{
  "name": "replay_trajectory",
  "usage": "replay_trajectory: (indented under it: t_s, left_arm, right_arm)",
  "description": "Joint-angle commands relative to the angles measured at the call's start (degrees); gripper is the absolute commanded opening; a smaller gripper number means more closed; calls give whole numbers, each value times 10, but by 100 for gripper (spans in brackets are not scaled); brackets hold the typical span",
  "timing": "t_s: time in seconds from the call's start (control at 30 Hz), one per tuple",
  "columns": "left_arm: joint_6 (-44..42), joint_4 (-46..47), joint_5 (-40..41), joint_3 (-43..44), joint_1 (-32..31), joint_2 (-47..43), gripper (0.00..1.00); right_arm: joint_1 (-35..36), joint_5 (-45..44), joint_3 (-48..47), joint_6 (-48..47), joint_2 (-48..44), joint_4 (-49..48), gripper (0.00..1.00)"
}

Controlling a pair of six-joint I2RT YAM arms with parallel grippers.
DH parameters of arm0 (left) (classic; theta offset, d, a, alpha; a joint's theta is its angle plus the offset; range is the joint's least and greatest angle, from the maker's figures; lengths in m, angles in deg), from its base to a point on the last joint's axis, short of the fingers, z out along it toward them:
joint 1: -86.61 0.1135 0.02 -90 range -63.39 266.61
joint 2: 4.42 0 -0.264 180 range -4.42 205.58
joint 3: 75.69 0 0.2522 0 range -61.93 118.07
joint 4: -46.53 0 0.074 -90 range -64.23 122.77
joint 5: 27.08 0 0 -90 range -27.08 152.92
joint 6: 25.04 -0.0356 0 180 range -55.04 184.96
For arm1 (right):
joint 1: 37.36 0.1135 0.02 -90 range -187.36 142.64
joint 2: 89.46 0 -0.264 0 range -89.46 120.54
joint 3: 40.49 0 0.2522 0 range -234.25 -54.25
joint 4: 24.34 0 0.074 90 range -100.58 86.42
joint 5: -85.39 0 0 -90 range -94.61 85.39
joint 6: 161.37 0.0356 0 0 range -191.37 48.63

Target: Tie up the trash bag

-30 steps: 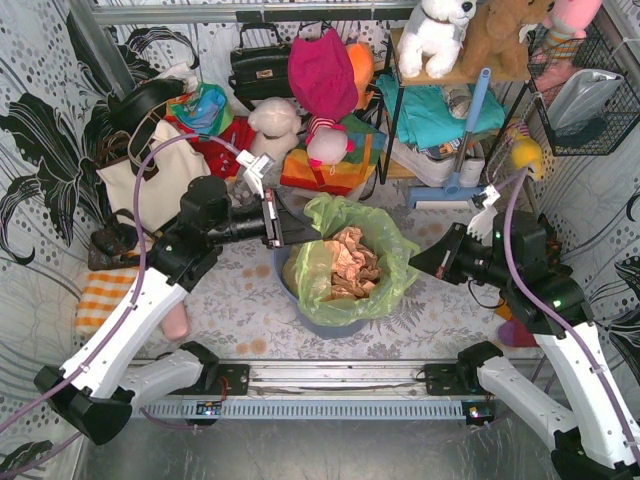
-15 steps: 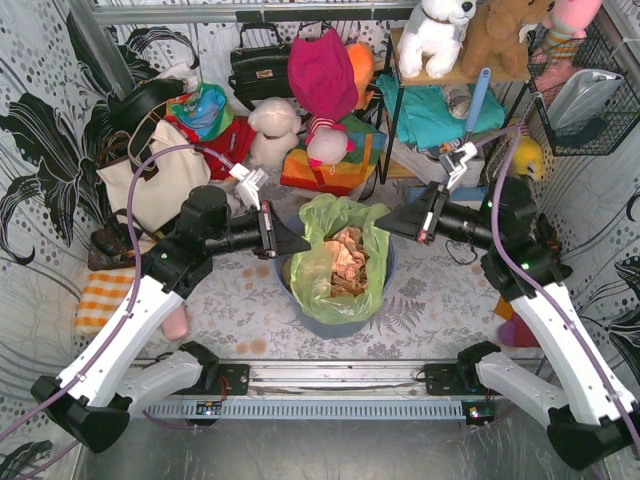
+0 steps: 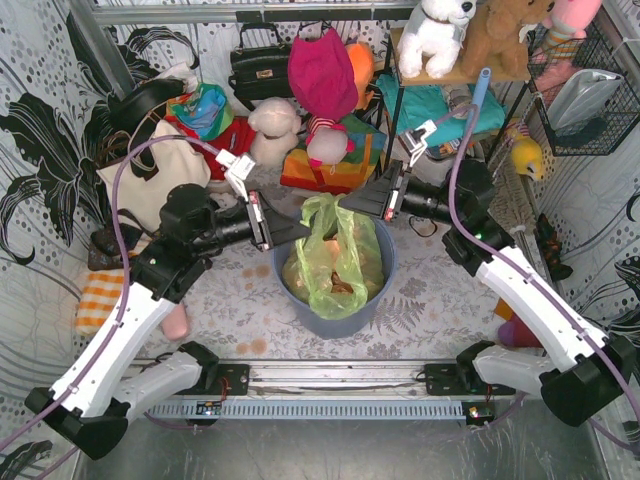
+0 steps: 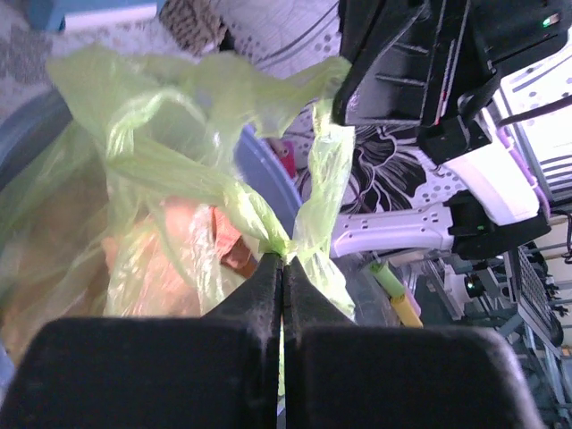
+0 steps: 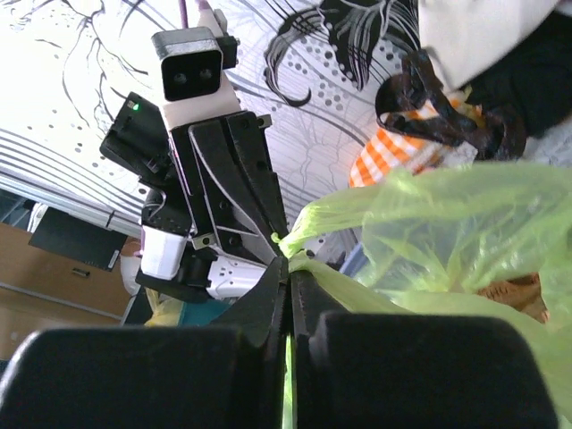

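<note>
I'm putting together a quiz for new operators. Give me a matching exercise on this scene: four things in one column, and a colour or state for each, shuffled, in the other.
1. trash bag
2. bin
3. left claw
4. toy dog

a. white, plush
b. light green, see-through
c. shut on the bag's plastic
d. blue-grey, round

Pairs: 1-b, 2-d, 3-c, 4-a.

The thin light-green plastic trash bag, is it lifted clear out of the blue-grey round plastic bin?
No, the trash bag sits down inside the bin, whose wall shows around it.
</note>
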Motion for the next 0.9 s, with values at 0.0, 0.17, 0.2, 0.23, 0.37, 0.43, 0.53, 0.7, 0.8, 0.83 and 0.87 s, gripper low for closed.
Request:
replay_trajectory:
  t_s: [0.0,0.17,0.2,0.23,0.37,0.43,0.53,0.7,0.8,0.83,0.87]
  left_arm:
    - [-2,96,11,45,5,-9,0]
    - [-31,154,39,82,6,2,0]
    - [-33,169,40,85,6,6,0]
    - [-34,184,38,90,5,11,0]
    - [-14,282,15,73,6,16,0]
    - [-5,327,10,64,5,12,0]
    - [-2,373,7,67,5,7,0]
    - [-29,341,25,101,5,-9,16]
    - [-51,299,45,109,5,-24,40]
    - [-57,286,49,110,5,-29,46]
    - [-63,271,54,109,5,-33,52]
  right_arm:
    - [2,-25,-54,-23,-9,-51,0]
    - [2,-83,-73,-94,-44,20,0]
    - [2,-96,-73,-108,-56,31,0]
    - [2,-109,-71,-122,-68,41,0]
    - [2,-146,-53,-148,-113,44,0]
    - [2,-162,-45,-148,-127,25,0]
    - [2,-174,-47,-144,-124,-16,0]
    - [2,-139,-89,-139,-89,-62,12]
    - [2,-112,-116,-145,-72,-50,38]
    - [2,-111,-119,-148,-70,-40,44]
    - [2,-111,-121,-151,-71,-23,51]
